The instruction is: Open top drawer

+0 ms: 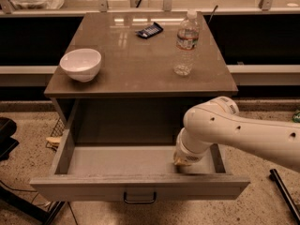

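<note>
The top drawer of the brown-topped cabinet stands pulled far out toward me, its plain grey inside bare. Its flat pale grey front carries a small dark bar handle at the bottom middle. My white arm reaches in from the right and bends down into the drawer's right part. The gripper is at the arm's lower end, just behind the drawer front, mostly hidden by the wrist. It is not on the handle.
On the cabinet top stand a white bowl at the left, a clear water bottle at the right and a dark snack packet at the back. A dark object lies on the floor at left, a black bar at right.
</note>
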`<state>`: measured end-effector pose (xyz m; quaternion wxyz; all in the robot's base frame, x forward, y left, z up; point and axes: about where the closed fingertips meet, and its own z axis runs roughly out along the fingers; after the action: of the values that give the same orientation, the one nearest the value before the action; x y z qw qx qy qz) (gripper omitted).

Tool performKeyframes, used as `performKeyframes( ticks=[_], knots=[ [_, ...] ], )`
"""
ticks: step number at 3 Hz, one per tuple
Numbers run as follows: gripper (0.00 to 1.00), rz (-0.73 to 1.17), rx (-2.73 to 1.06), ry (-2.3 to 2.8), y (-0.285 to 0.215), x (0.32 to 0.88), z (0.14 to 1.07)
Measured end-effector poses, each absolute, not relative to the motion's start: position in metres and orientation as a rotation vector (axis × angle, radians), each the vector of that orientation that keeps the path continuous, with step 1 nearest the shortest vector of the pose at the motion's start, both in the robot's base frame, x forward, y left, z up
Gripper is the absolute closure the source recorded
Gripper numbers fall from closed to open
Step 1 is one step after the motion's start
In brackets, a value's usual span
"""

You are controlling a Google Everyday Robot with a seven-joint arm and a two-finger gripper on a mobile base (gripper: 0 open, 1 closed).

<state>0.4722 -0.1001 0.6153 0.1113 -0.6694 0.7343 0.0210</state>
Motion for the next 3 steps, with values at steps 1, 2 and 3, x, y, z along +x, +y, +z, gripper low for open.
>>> performKeyframes(
  ticks=[1,2,3],
  knots=[
    [1.0,0.079,-1.942,2.17,-0.113,0.429,0.627],
    [1.0,0.091,-1.935,2.172,-0.118,0.408,0.634],
    [0.84,0.129,-1.944,2.156,-0.122,0.389,0.641]
  ],
)
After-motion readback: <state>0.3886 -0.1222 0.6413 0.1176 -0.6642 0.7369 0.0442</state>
